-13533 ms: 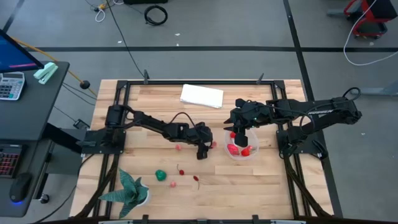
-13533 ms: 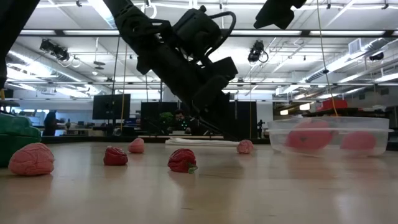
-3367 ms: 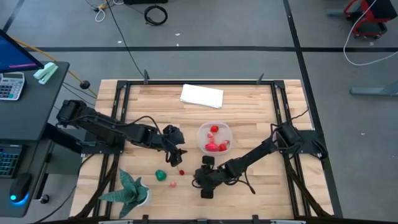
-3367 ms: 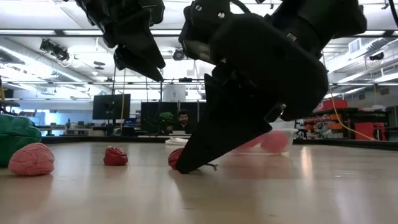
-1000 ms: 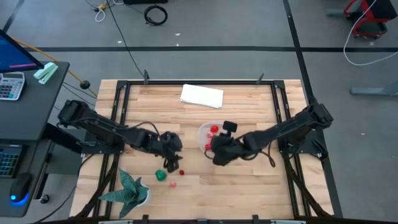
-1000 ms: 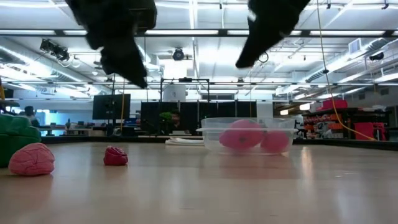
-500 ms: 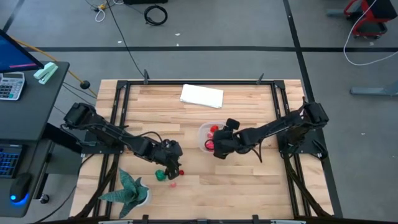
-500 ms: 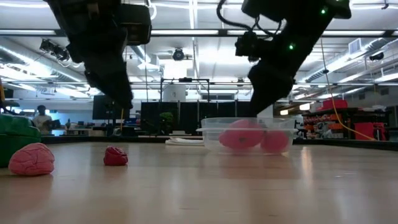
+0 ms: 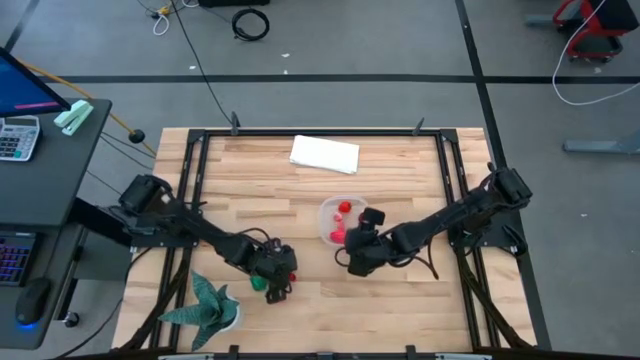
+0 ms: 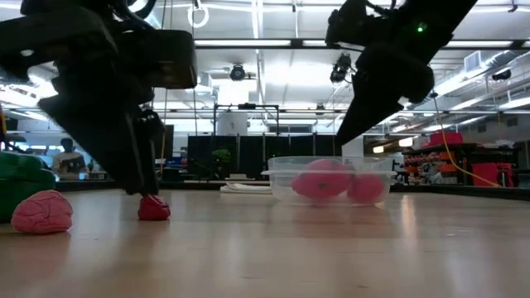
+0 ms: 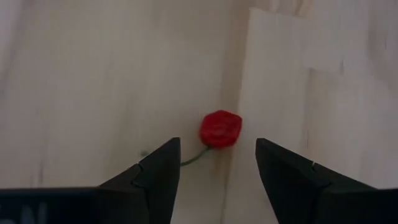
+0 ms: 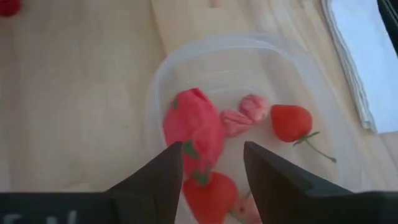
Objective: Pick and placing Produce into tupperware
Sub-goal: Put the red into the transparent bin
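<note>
A small red piece of produce with a thin stem (image 11: 220, 129) lies on the wooden table. My left gripper (image 11: 217, 143) stands open just over it, fingers slanting down, one on each side and clear of it (image 10: 154, 207). A pink piece (image 10: 41, 212) and a green piece (image 9: 258, 283) lie close by. The clear tupperware (image 9: 340, 220) holds several red and pink pieces (image 12: 194, 127). My right gripper (image 12: 212, 146) hangs open over the tupperware's near side (image 9: 352, 260), holding nothing.
A spiky teal plant (image 9: 207, 305) stands at the near left corner, close to my left arm. A white folded cloth (image 9: 324, 153) lies at the far edge. Black rails frame the table on the left and right (image 9: 470, 250).
My left gripper has come toward the table's near edge until it stands over the small red piece. My right gripper has sunk lower at the tupperware's near side. Some of the produce on the table has gone into the tupperware.
</note>
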{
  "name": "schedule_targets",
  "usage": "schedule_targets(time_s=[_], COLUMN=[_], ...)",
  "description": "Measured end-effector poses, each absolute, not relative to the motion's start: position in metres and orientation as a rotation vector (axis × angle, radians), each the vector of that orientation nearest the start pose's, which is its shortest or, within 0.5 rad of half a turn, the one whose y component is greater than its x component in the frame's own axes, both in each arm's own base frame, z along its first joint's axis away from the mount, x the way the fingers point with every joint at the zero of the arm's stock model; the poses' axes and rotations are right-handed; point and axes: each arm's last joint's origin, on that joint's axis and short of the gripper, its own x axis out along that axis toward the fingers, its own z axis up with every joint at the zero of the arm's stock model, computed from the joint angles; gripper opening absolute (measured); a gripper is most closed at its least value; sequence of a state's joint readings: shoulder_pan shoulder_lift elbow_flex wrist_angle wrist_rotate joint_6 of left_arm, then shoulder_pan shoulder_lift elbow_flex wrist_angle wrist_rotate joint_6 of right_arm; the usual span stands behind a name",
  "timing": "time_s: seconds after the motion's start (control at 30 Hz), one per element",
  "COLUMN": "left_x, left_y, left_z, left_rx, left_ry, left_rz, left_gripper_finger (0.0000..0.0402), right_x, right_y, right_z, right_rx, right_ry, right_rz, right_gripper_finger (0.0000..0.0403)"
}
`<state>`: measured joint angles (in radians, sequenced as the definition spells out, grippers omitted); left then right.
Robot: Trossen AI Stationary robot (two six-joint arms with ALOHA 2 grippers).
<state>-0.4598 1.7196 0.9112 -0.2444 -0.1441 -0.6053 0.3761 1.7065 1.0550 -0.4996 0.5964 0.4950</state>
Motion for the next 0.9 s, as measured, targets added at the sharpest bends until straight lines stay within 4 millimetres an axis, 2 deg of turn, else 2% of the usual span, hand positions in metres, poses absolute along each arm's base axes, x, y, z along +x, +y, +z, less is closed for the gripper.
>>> schedule_targets(time_s=[0.23,0.43,0.9], left_x=[0.2928,0.2973,0.2944], left_y=[-0.135,-0.1328,-0.1347], left_z=[0.1388,0.1407,0.1333], left_rx=[-0.151,-0.168,-0.233], left_ry=[1.037,1.002,1.051], left_rz=[0.009,0.007,0.051], left_gripper_finger=[0.0235,0.0234,0.0128], right_x=[0.3058,0.3061,0.306], right_y=[0.1085,0.1076,0.1077], right_z=[0.1803,0.1803,0.1801], right_rx=[-0.096,-0.095,-0.095], right_ry=[0.929,0.928,0.929], right_rz=[-0.42,-0.423,-0.423], right_gripper_finger=[0.017,0.0169,0.0165])
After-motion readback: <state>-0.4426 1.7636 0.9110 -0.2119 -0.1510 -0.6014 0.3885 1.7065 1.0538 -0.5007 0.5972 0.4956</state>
